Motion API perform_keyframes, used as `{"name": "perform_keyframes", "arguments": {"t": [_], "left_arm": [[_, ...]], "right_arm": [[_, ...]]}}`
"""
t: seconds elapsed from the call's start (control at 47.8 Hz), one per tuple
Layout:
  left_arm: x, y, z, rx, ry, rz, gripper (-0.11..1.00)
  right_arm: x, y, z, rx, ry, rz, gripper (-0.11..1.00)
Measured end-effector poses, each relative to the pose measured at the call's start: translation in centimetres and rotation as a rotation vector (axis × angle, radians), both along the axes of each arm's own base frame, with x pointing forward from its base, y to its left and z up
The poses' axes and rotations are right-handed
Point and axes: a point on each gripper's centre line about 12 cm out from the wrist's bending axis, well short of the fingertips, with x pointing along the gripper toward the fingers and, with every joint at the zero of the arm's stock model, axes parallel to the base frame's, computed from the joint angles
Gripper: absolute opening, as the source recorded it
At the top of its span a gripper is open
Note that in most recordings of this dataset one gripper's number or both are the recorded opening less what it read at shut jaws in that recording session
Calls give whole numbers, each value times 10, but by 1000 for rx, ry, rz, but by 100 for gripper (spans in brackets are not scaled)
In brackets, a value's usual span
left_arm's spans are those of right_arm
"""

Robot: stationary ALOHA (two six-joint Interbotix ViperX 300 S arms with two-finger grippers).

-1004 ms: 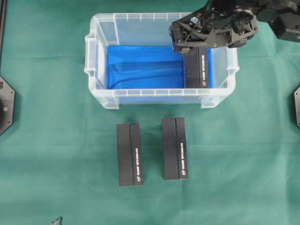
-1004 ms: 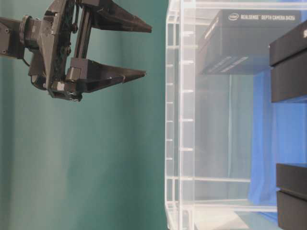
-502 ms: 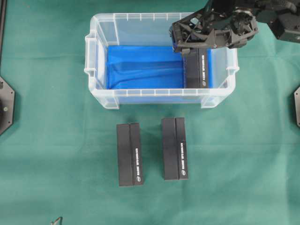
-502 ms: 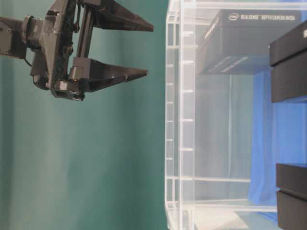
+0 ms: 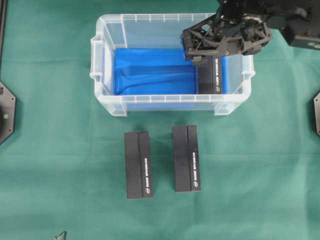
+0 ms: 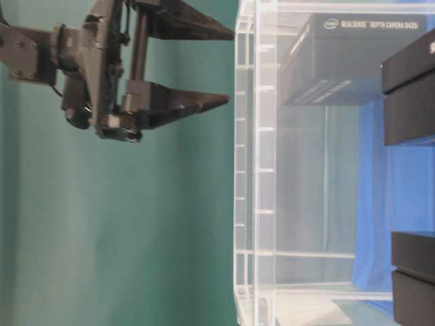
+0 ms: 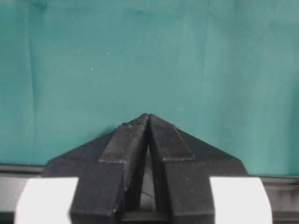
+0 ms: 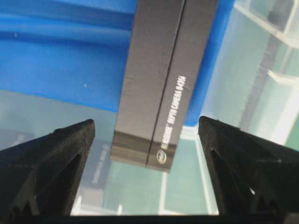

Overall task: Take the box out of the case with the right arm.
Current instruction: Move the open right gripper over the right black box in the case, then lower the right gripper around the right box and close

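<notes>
Through the clear wall of the case (image 6: 255, 170) we read white print on the side of the black box (image 6: 353, 58) inside it: an oval logo, then "REALSENSE DEPTH CAMERA D435i". In the right wrist view we find the same box (image 8: 163, 79) with a line of white print along its edge, of which only "DEPTH CAMERA" is legible to us. In front of the case, two more black boxes, the left one (image 5: 138, 165) and the right one (image 5: 186, 158), carry similar white lines, too small for us to read.
</notes>
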Motion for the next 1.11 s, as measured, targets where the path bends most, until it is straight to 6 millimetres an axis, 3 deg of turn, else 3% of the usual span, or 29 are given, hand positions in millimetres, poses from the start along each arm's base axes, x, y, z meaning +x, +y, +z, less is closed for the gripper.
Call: {"name": "perform_keyframes", "arguments": {"t": [0.732,1.108], "left_arm": [[0,0,0,0,-3,1,0],[1,0,0,0,-3,1,0]], "right_arm": [[5,2,-78,48,42,-58,89],[7,3,-82,61,29,-75,89]]}}
